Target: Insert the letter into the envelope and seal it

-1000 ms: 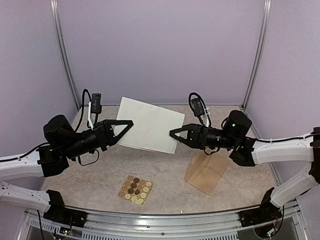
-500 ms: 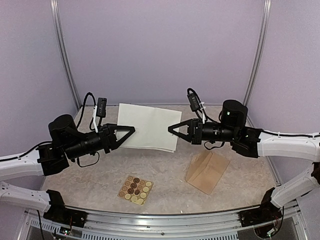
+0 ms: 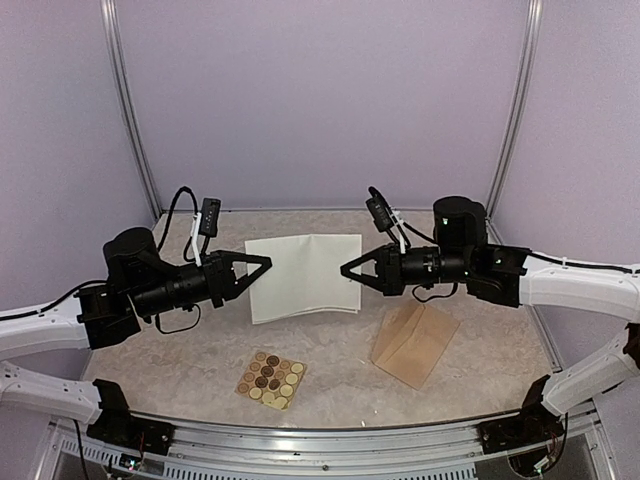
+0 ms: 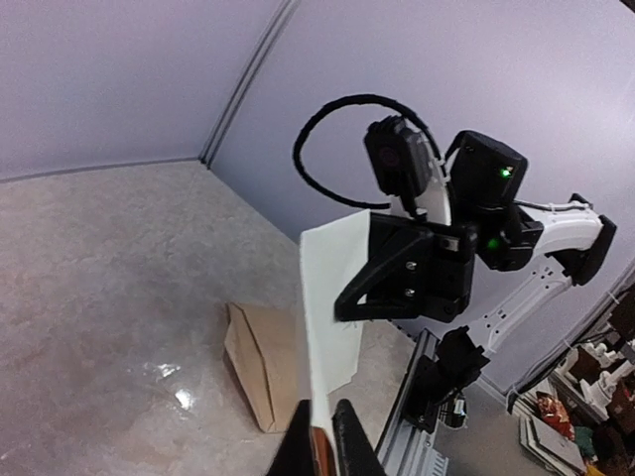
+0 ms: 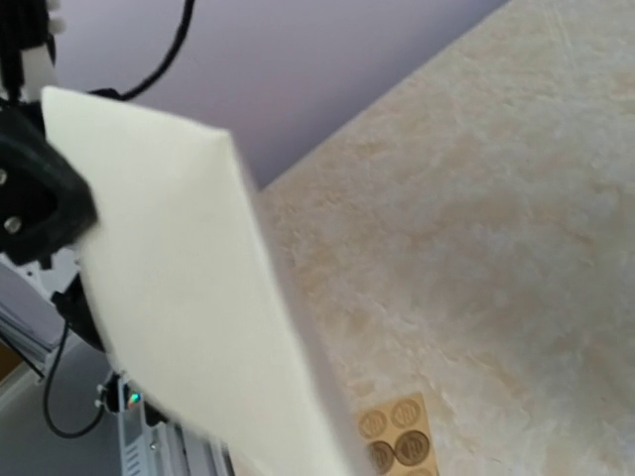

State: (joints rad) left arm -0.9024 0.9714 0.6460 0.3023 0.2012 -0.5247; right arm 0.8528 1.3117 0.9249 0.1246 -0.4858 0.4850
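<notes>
Top external, letter point(image 3: 305, 278) long-axis left-right, left tool point(image 3: 266, 262), right tool point(image 3: 344, 270) seemingly clamping ends

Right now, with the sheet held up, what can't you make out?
- Top view: the letter shows only a plain face; its other face is turned away.
- Right wrist view: the letter hides the fingers of the right gripper; the sticker sheet is cut by the bottom edge.
- Left wrist view: the letter covers part of the envelope; flap state unclear.
</notes>
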